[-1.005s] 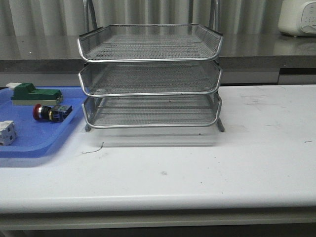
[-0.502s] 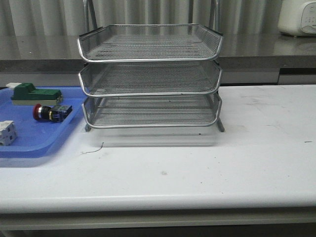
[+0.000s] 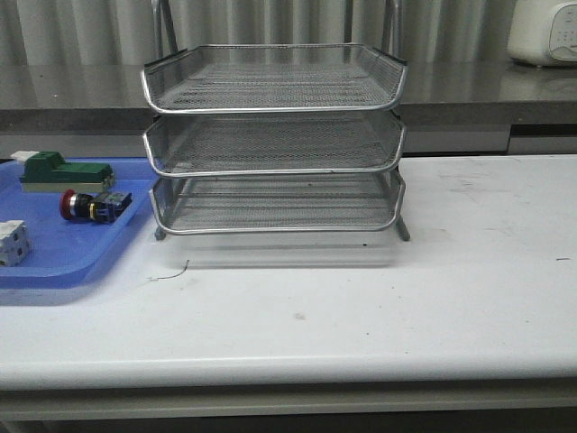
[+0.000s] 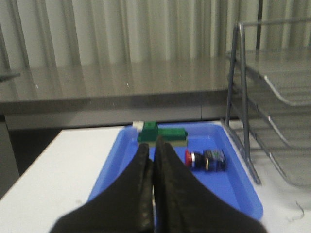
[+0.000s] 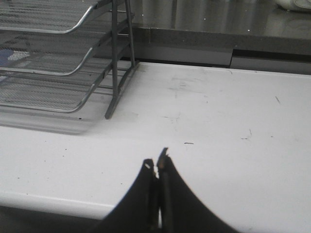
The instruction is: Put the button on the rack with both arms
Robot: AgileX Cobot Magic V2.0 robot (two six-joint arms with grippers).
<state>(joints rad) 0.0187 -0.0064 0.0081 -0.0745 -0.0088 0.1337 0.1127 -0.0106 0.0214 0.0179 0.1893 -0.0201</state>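
The button (image 3: 93,206), with a red head and a black, blue and yellow body, lies on its side in the blue tray (image 3: 63,262) left of the rack; it also shows in the left wrist view (image 4: 206,159). The silver three-tier wire rack (image 3: 275,135) stands at the table's middle back, all tiers bare. Neither arm shows in the front view. My left gripper (image 4: 152,148) is shut and empty, held back in front of the tray, short of the button. My right gripper (image 5: 156,162) is shut and empty held back at the table's front edge, facing the bare table right of the rack (image 5: 58,63).
A green block (image 3: 65,171) lies at the tray's back and a white block (image 3: 13,242) at its left front. A thin dark scratch marks the table before the rack. A grey counter runs behind the table, with a white appliance (image 3: 544,32) at far right.
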